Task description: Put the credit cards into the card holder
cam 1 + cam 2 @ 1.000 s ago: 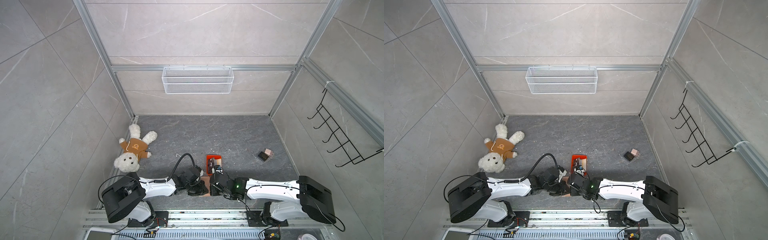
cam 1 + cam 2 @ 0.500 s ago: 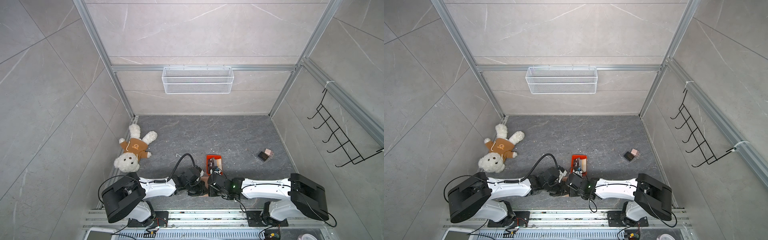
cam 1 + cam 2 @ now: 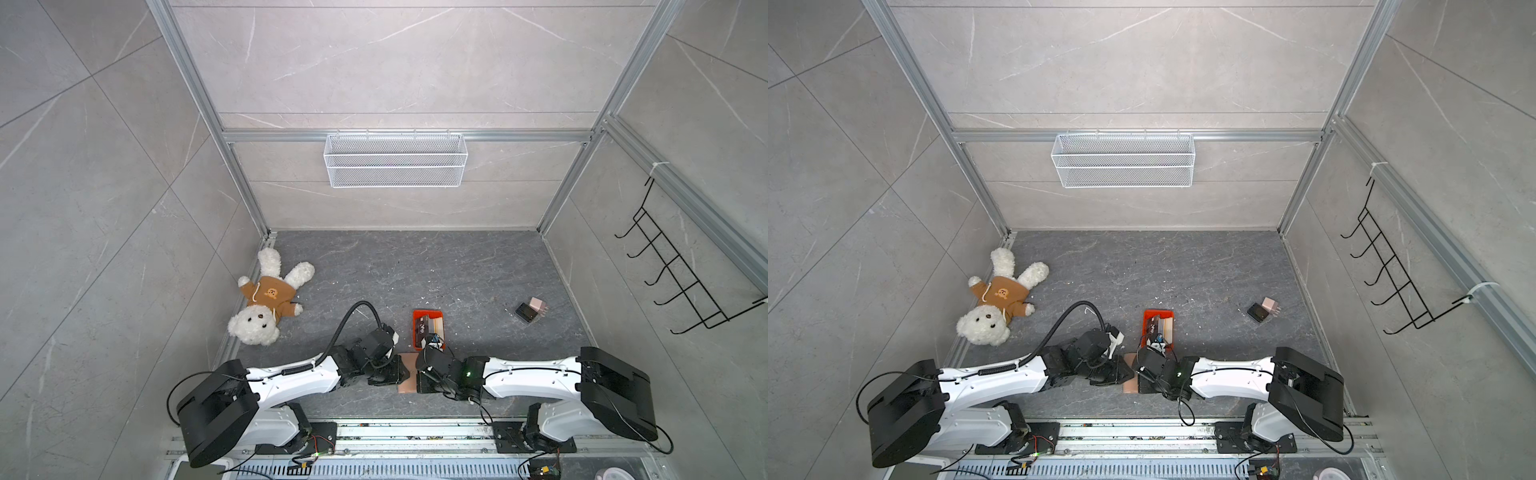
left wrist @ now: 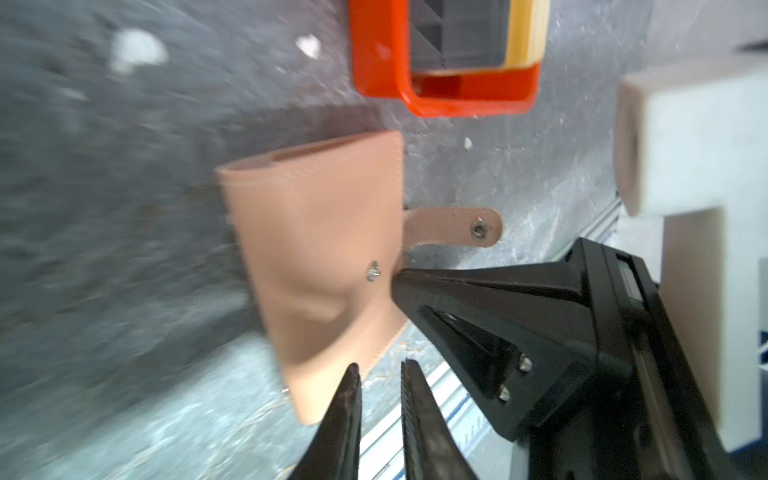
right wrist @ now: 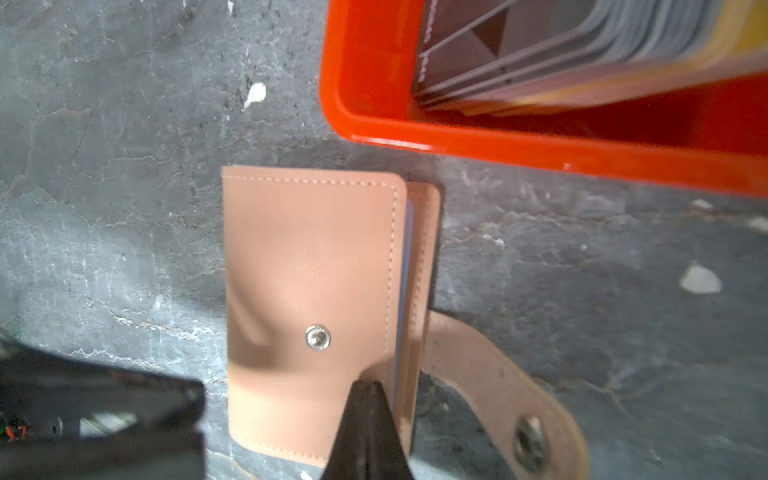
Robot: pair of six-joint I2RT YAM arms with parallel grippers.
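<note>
Right arm's elbow sits further left now. Right gripper, pinched shut, touches the card holder, mostly hidden from above; left gripper barely parted beside it. Credit cards cropped, in orange tray.

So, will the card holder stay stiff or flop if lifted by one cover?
Probably floppy: the card holder cover dimples beside the right claw tip. Its unfastened snap tab will likely dangle. It looks thin and light, so a push may just slide it.
</note>
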